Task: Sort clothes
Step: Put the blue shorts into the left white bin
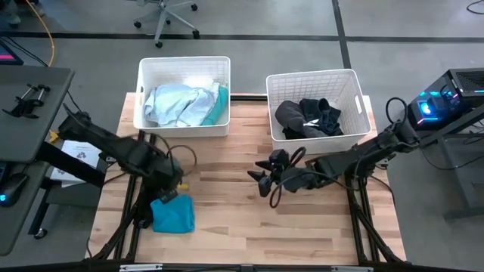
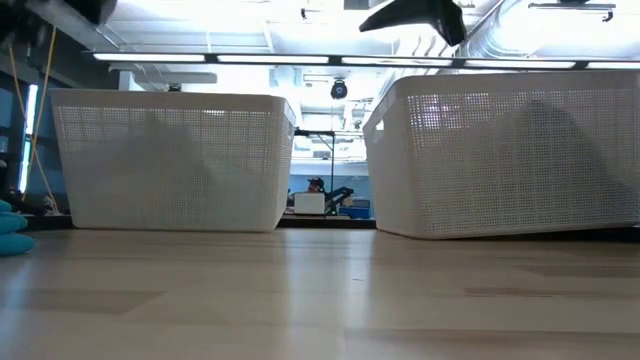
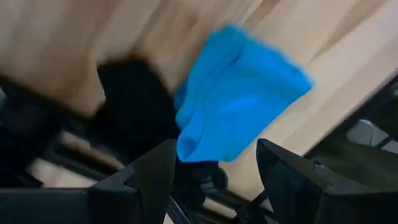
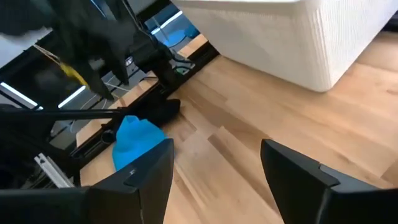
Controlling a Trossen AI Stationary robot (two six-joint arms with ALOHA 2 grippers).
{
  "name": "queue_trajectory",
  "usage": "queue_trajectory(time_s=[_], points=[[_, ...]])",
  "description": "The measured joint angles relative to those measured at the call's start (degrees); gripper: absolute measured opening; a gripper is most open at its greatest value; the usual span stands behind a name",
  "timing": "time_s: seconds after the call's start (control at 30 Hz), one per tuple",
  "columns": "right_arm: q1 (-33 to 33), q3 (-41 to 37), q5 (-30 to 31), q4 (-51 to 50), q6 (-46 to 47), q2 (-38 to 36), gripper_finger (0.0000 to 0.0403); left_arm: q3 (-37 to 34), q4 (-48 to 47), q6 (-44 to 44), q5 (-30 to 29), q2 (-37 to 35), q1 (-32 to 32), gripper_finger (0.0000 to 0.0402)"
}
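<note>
A bright blue garment [image 1: 172,214] lies crumpled on the wooden table near its front left corner, also seen in the left wrist view [image 3: 239,93] and the right wrist view [image 4: 134,140]. My left gripper [image 1: 169,190] hangs well above its far edge, pointing down, open [image 3: 214,177] and touching nothing. My right gripper [image 1: 261,181] is raised over the table's middle, open [image 4: 214,168], with nothing between its fingers. Pale blue, teal and white clothes [image 1: 185,104] lie in the left basket [image 1: 184,64]. Black and dark grey clothes [image 1: 308,119] lie in the right basket [image 1: 314,77].
A dark shape [image 4: 163,111] lies on the table beside the blue garment; what it is I cannot tell. Both white lattice baskets stand along the far edge [image 2: 170,160] [image 2: 505,155]. Bare wood [image 1: 302,234] spreads in front of them.
</note>
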Motion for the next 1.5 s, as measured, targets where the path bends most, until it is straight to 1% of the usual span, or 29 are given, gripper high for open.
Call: queue_trajectory(time_s=[0.07,0.2,0.33,0.43,0.53,0.63,0.7,0.87,0.9,0.97,1.0,1.13,1.23,1.4,1.5], points=[[-0.46,0.00,0.28,0.89,-1.51,0.02,0.0226,-5.20,3.96,-2.34,1.60,-0.02,-0.92,0.0211],[-1.60,0.04,-0.20,2.34,-2.26,0.01,0.0226,-14.55,16.25,-3.60,2.37,0.01,-1.01,0.0211],[-1.93,0.04,-0.77,2.86,-2.36,0.01,0.0226,-22.80,31.37,-3.70,1.85,1.13,-0.53,0.0211],[-1.89,0.07,-0.96,3.54,-2.26,0.02,0.0226,-28.09,43.34,-3.58,1.85,3.44,-0.77,0.0211],[-1.84,0.07,-1.01,4.00,-2.15,0.02,0.0226,-31.27,49.52,0.16,1.88,7.01,-1.03,0.0208],[-1.84,0.08,-1.20,4.61,-1.85,0.02,0.0226,-31.55,50.19,6.59,2.06,10.94,-1.27,0.0185],[-1.84,0.09,-1.28,4.64,-0.86,0.01,0.0226,-30.88,49.92,11.01,2.00,13.40,-1.57,0.0153],[-1.84,0.09,-2.02,4.60,0.14,0.02,0.0226,-28.65,49.63,20.08,0.43,15.51,-1.75,0.0033],[-1.82,0.09,-2.73,4.65,0.14,0.00,0.0226,-27.75,49.14,21.37,-0.05,15.58,-1.66,0.0021],[-1.60,0.09,-4.09,4.58,0.50,-0.28,0.0226,-25.44,47.19,23.41,-1.18,14.63,-1.55,0.0018],[-1.40,0.09,-4.44,4.58,0.68,-0.67,0.0226,-23.78,44.61,24.20,-2.24,14.25,-1.49,0.0020],[0.62,0.11,-4.02,4.62,0.54,-3.64,0.0226,-14.78,35.52,26.57,-4.96,10.64,-1.27,0.0010],[2.60,0.11,-1.95,4.56,-0.84,-6.31,0.0226,-8.29,29.90,27.84,-8.09,7.87,-1.26,0.0005],[5.82,0.11,3.88,4.33,-3.38,-10.03,0.0226,1.96,27.24,29.39,-13.93,2.85,0.60,0.0005],[7.04,0.11,7.89,4.04,-3.96,-10.99,0.0226,8.24,27.35,29.77,-19.69,0.49,2.80,0.0005]])
